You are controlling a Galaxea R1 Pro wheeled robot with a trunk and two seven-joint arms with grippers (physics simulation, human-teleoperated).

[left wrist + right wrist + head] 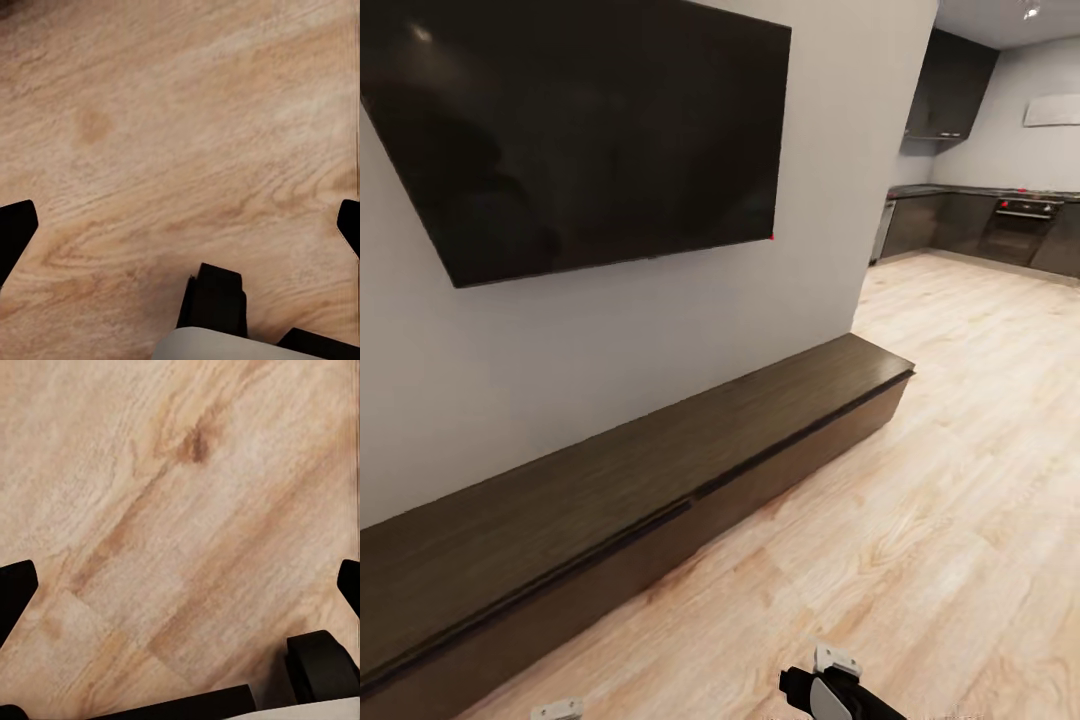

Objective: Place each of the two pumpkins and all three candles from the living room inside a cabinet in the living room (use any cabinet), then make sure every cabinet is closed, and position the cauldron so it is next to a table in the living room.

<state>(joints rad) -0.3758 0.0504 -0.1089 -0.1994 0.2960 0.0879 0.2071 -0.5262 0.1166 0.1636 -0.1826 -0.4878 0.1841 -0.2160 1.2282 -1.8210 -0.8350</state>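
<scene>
2 grippers hang over bare pale wood-plank floor [960, 420]: the left gripper [180, 225] and the right gripper [180, 585] both stand spread wide with nothing between their dark fingertips. To the left, the long low dark brown wooden cabinet [660, 470] runs along the grey wall beneath a large black wall-mounted screen [580, 130], its flat fronts apparently all closed. With no pumpkin, candle or cauldron in sight, I judge the sensible move is to turn slowly and scan the room, arms kept low.

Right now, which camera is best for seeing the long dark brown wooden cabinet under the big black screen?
The head view: the long low dark brown wooden cabinet runs along the white wall there, fronts shut. Both wrist views look down at pale wooden floor, fingertips spread wide, so they tell nothing about the cabinet.
</scene>
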